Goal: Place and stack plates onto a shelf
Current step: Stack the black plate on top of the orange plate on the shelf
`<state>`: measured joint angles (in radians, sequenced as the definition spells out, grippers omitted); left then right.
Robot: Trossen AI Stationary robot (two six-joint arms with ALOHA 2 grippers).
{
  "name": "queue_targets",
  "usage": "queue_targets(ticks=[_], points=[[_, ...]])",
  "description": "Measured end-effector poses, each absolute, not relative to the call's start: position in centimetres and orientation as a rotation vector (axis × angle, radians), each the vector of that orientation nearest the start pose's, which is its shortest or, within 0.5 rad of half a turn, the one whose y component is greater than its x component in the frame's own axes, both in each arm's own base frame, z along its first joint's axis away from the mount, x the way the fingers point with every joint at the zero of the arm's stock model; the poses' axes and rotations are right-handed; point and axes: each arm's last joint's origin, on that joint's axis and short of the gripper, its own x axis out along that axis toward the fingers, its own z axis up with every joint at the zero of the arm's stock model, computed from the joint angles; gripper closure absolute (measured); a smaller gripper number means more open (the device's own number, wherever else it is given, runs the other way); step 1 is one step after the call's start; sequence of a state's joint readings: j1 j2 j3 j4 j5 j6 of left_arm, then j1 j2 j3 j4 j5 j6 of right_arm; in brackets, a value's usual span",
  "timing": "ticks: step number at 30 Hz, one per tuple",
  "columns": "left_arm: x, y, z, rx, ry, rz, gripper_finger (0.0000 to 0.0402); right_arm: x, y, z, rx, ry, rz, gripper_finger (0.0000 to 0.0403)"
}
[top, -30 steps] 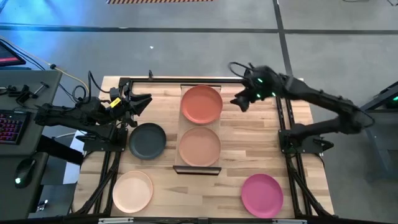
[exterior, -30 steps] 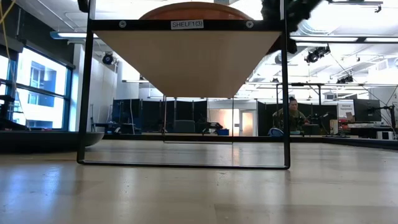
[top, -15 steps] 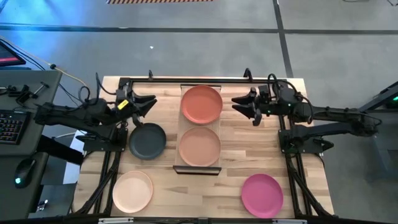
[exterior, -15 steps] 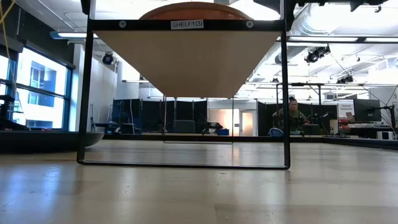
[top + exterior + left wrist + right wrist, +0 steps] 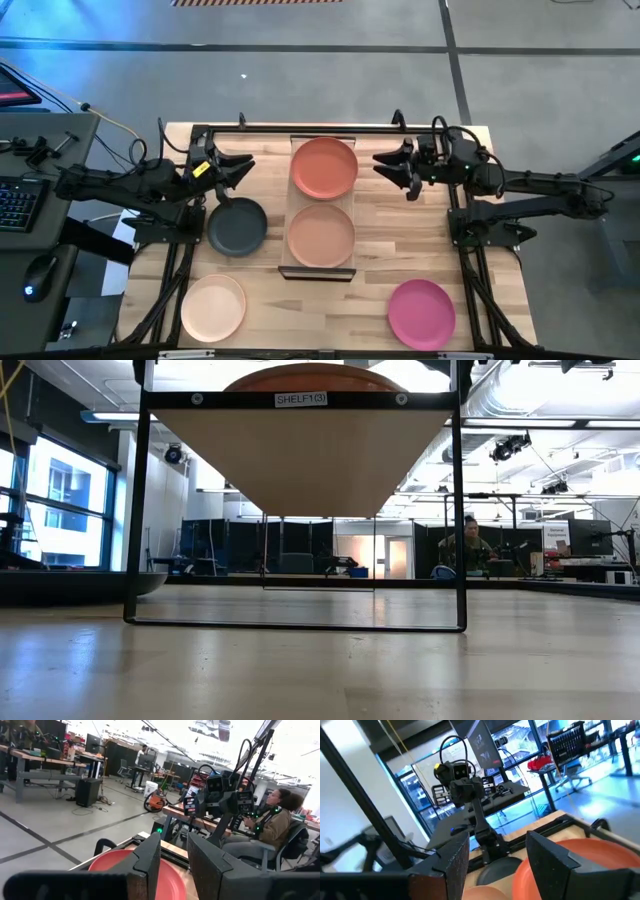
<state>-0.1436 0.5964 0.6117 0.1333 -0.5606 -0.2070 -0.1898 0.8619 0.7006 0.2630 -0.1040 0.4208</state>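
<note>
The shelf (image 5: 283, 224), a light-wood board raised on a thin dark frame (image 5: 136, 510), carries the coral red plate (image 5: 324, 167) at its far end and the peach-tan plate (image 5: 321, 235) at its near end. The dark grey plate (image 5: 237, 226) lies flat on the table left of the shelf. A pale cream-pink plate (image 5: 213, 307) lies near left and the magenta plate (image 5: 421, 313) near right. My left gripper (image 5: 236, 168) hovers open left of the coral plate (image 5: 170, 881). My right gripper (image 5: 396, 170) hovers open to its right (image 5: 600, 865). A sixth plate does not show.
Black rails (image 5: 320, 128) run along the table's far edge and both sides, where the arm bases (image 5: 485, 222) stand. A desk with a keyboard (image 5: 20, 200) sits left of the table. A person (image 5: 272, 820) sits beyond the table's right side.
My right arm has risen and now reaches out high, its gripper tipped closer to level and still beside the coral plate's right rim. My left gripper has edged a little toward the shelf. No plate has moved.
</note>
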Motion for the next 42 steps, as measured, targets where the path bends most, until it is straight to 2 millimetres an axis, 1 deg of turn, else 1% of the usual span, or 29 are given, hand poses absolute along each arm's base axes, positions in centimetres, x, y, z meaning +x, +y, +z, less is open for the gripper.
queue_targets(ticks=[4,7,11,14,16,19,23,26,28,31,38,42], points=[[13.9,-0.4,33.3,-0.273,-0.203,0.415,0.0316,19.3,-3.4,33.4,0.344,-0.115,-0.067,0.0226],[14.5,-0.3,34.4,-0.276,-0.177,0.474,0.0313,19.3,-3.5,33.3,0.346,-0.118,-0.092,0.0226],[15.0,0.6,36.2,-0.215,0.015,0.607,0.0293,19.3,-3.6,33.3,0.348,-0.122,-0.117,0.0226],[14.6,1.8,36.5,-0.253,0.219,0.697,0.0274,19.3,-3.6,33.3,0.35,-0.122,-0.117,0.0226],[14.2,2.5,35.7,-0.307,0.362,0.736,0.0259,19.3,-3.6,33.3,0.352,-0.118,-0.117,0.0226],[13.6,3.3,34.0,-0.407,0.568,0.736,0.0239,19.3,-3.6,33.2,0.354,-0.108,-0.119,0.0226],[12.9,4.4,30.9,-0.555,0.828,0.755,0.0217,19.3,-3.6,33.1,0.354,-0.103,-0.12,0.0226],[13.1,5.4,28.9,-0.638,0.969,0.755,0.0208,19.3,-3.6,33.1,0.35,-0.095,-0.121,0.0226],[13.4,6.0,27.8,-0.665,1.058,0.738,0.0205,19.3,-3.6,33.1,0.352,-0.095,-0.121,0.0226],[14.6,7.1,26.6,-0.681,1.162,0.697,0.0204,19.3,-3.6,33.0,0.356,-0.093,-0.121,0.0226],[17.0,9.3,22.9,-0.631,1.442,0.553,0.0204,19.3,-3.6,32.8,0.359,-0.072,-0.124,0.0226],[17.8,10.6,20.8,-0.59,1.576,0.619,0.0204,19.4,-3.6,32.7,0.36,-0.063,-0.126,0.0226]])
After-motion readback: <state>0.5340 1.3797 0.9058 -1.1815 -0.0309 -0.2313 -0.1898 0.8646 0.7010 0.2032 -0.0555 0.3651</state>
